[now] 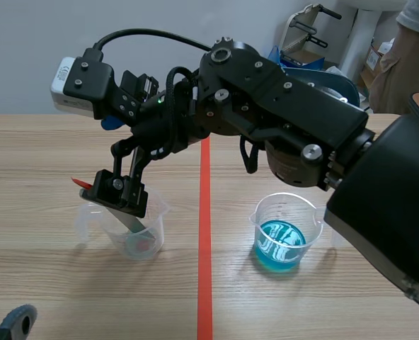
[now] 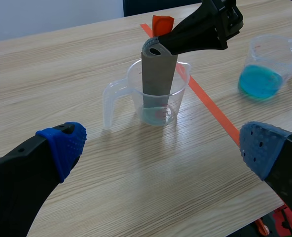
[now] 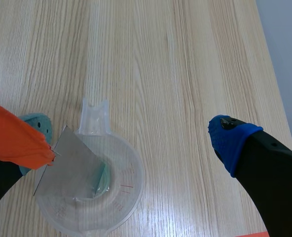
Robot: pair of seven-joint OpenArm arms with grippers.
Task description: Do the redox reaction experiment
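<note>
A clear handled beaker (image 1: 153, 225) stands left of the red tape line, with a grey metal strip (image 1: 130, 222) leaning inside it. A little liquid lies at its bottom. My right gripper (image 1: 117, 191) reaches across from the right and hangs over this beaker (image 3: 121, 197). It (image 3: 133, 133) is open, its fingers wide apart. The strip (image 3: 74, 168) rests its upper corner against one finger, which carries an orange-red piece (image 3: 13, 136). A second beaker (image 1: 286, 230) right of the line holds blue liquid. My left gripper (image 2: 161, 153) is open near the table's front, short of the strip's beaker (image 2: 136, 84).
The red tape line (image 1: 204, 234) runs down the table between the two beakers. A person (image 1: 408, 49) stands at the back right, beside boxes and a blue object behind the arm. The blue-liquid beaker (image 2: 264, 69) stands ahead and to the right of my left gripper.
</note>
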